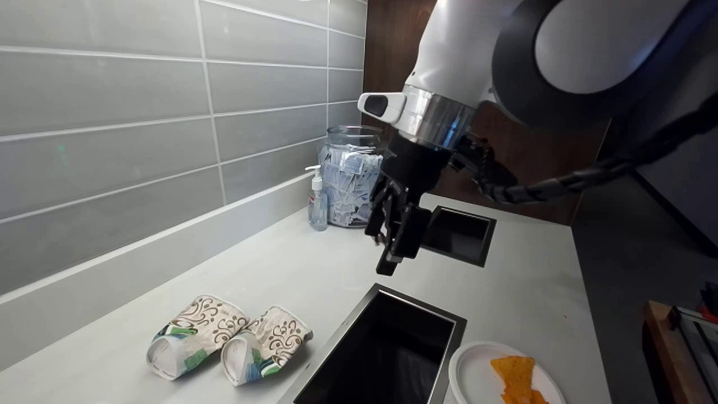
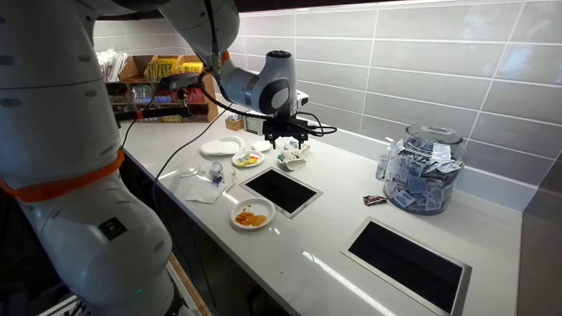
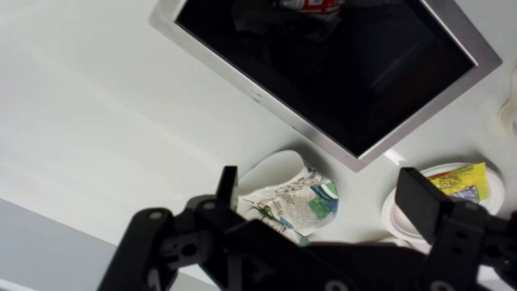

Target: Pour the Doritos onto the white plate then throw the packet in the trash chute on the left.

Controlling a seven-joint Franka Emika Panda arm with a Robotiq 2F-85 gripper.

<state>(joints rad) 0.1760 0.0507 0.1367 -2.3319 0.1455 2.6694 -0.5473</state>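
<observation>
Wrist view shows the claw [image 3: 321, 190] spread wide with nothing in its grip, and the trash chute [image 3: 258, 92] lying up the frame from its fingertips [image 3: 418, 202]. Down inside, at the top edge, is a red-and-white wrapper [image 3: 313, 5]; I take it for the Doritos packet, though I can't read it. In an exterior view the claw hangs high over the counter [image 1: 538, 286], and the white plate [image 1: 474, 367], chips [image 1: 515, 371] on it, sits just beside the chute, on the side away from the tiled wall [image 1: 112, 146]. In an exterior view the chute's long axis runs with that wall; whether the claw is straight above it I can't tell. Near the glass jar [image 2: 426, 171] lies a small dark-red packet [image 2: 374, 200] I can't identify. If the wrapper is ours, I'd guess only a lift away remains.
</observation>
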